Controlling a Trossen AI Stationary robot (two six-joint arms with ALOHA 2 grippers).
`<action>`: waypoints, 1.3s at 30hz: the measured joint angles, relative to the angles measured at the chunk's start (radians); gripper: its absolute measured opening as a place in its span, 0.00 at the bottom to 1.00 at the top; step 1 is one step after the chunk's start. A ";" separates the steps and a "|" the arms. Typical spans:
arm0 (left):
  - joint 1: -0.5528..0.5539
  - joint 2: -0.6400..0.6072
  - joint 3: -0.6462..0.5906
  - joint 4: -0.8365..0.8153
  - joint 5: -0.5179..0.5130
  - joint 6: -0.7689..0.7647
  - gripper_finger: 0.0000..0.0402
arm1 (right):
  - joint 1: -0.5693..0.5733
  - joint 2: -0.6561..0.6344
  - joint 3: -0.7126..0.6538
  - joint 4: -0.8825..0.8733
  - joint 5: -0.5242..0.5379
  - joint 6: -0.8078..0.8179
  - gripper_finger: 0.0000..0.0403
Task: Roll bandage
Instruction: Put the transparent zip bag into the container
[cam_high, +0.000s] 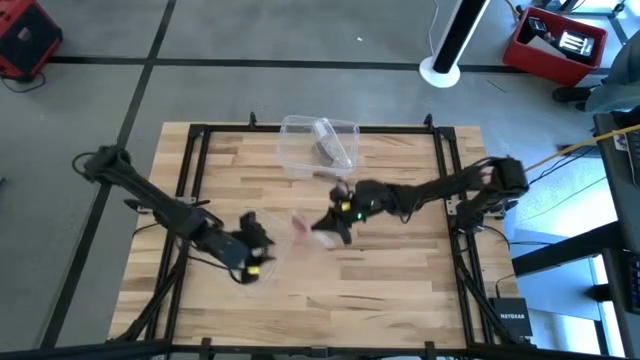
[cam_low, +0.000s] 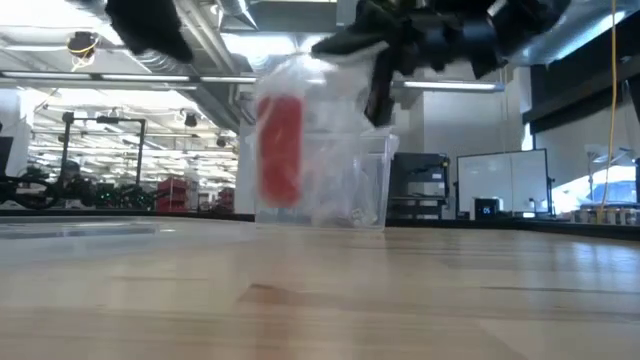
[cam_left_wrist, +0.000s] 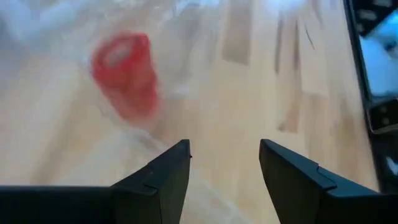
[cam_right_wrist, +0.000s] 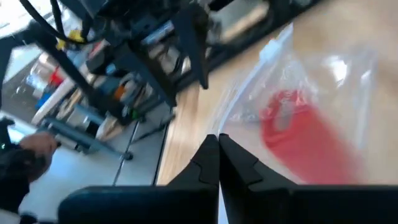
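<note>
The left gripper (cam_high: 258, 262) is raised well above the near-left table (cam_high: 400, 290), fingers spread and holding nothing; its wrist view looks past them at the red bandage (cam_left_wrist: 126, 73), a roll blurred behind clear film. Mid-table the bandage (cam_high: 301, 224) shows from above only as a faint pink smear inside a plastic bag (cam_high: 285, 235) that is hard to trace there. The low view shows the roll (cam_low: 281, 148) hanging upright in the bag (cam_low: 320, 140), clear of the tabletop. The right gripper (cam_high: 331, 229) has its fingers pressed together; its wrist view shows them (cam_right_wrist: 218, 163) at the bag's edge (cam_right_wrist: 298, 81), though whether film is pinched between them is hidden. A clear box (cam_high: 318, 146) stands at the far edge.
</note>
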 joint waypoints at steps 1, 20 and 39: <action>0.000 -0.039 0.000 -0.029 -0.033 0.016 0.46 | -0.024 -0.024 0.012 -0.021 0.000 -0.005 0.01; 0.108 -0.354 -0.021 -0.390 -0.395 0.245 0.46 | -0.494 -0.075 0.483 -0.311 0.051 -0.312 0.01; 0.151 -0.365 -0.214 -0.289 -0.419 0.220 0.46 | -0.504 0.097 0.511 -0.259 -0.019 -0.213 0.01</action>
